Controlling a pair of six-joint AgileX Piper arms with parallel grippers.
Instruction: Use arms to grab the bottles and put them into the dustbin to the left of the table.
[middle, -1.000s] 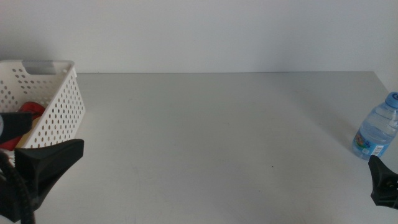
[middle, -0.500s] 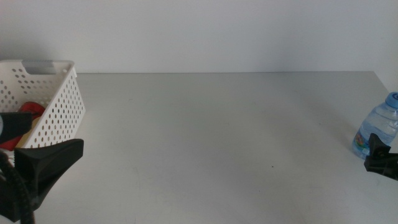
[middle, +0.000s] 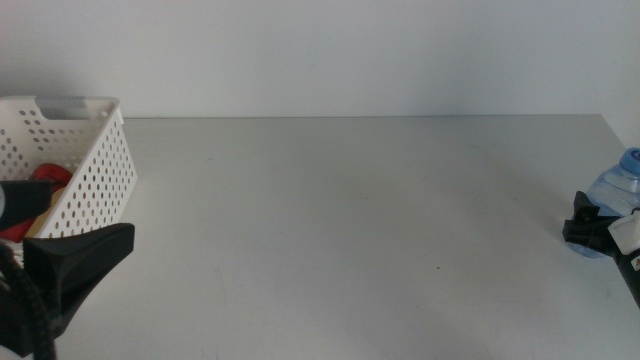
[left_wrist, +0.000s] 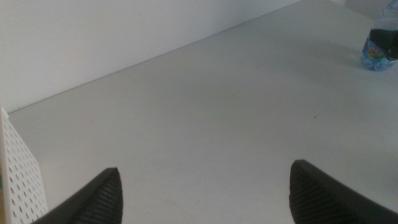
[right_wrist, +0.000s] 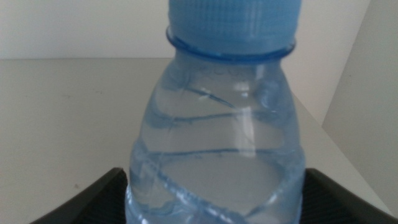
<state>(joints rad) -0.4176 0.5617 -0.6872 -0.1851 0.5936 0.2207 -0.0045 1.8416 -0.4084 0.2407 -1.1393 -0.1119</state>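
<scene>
Standing upright at the table's (middle: 330, 220) far right edge, the water bottle (right_wrist: 214, 155) fills the right wrist view, its body set between the right gripper's (right_wrist: 214, 205) spread jaws; whether they touch it is hard to tell. The left gripper (left_wrist: 202, 193) hangs released near the dustbin (middle: 95, 170), where something red, probably the can (middle: 45, 178), lies inside.

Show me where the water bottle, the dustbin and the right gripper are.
water bottle (right_wrist: 217, 155): right wrist view, clear ribbed body.
dustbin (middle: 95, 175): middle view, perforated side wall.
right gripper (middle: 585, 228): middle view, dark jaws at the bottle.
</scene>
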